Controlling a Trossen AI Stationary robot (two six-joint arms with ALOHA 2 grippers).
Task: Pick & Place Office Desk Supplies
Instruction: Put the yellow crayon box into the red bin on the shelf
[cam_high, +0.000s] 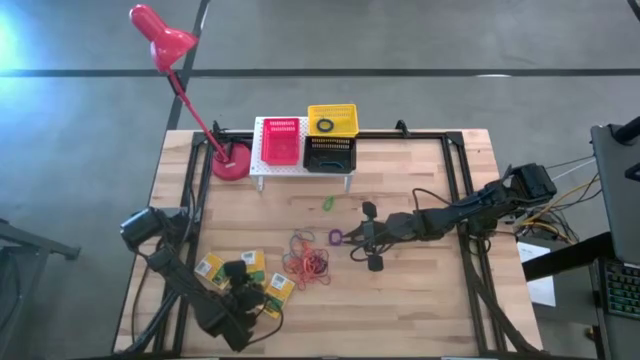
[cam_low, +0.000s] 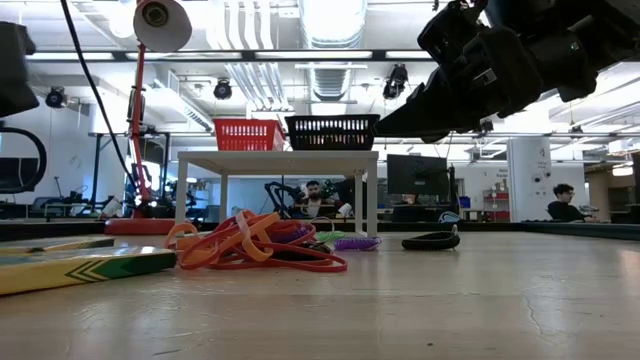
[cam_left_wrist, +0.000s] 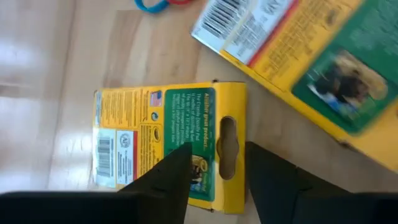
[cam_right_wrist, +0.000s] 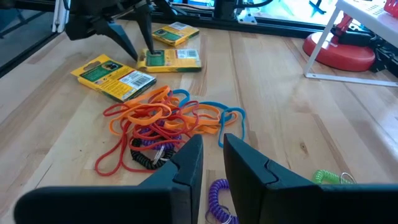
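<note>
Three flat yellow-and-green boxes (cam_high: 252, 263) lie near the table's near left corner. My left gripper (cam_left_wrist: 217, 168) hangs open over the middle box (cam_left_wrist: 161, 137), a fingertip on each side of its hang-hole end. A second box (cam_left_wrist: 311, 56) lies beside it. A tangle of orange-red rubber bands (cam_high: 305, 262) sits mid-table. A purple coil ring (cam_high: 336, 237) lies on the wood just ahead of my right gripper (cam_right_wrist: 213, 158). That gripper is raised off the table, with a narrow gap between its fingers and nothing in it. My left gripper comes down slanting onto the box's hang-hole end (cam_left_wrist: 227, 146). Its fingertips (cam_left_wrist: 177, 171) overlap that end in the wrist view. I cannot tell whether they touch the box, which lies flat on the table.
A white rack (cam_high: 300, 172) at the far edge carries a red basket (cam_high: 281, 141), a yellow basket (cam_high: 332, 119) and a black basket (cam_high: 329, 154). A red lamp (cam_high: 230, 160) stands left of it. A green coil (cam_high: 328, 203) and a black ring (cam_high: 375, 263) lie loose.
</note>
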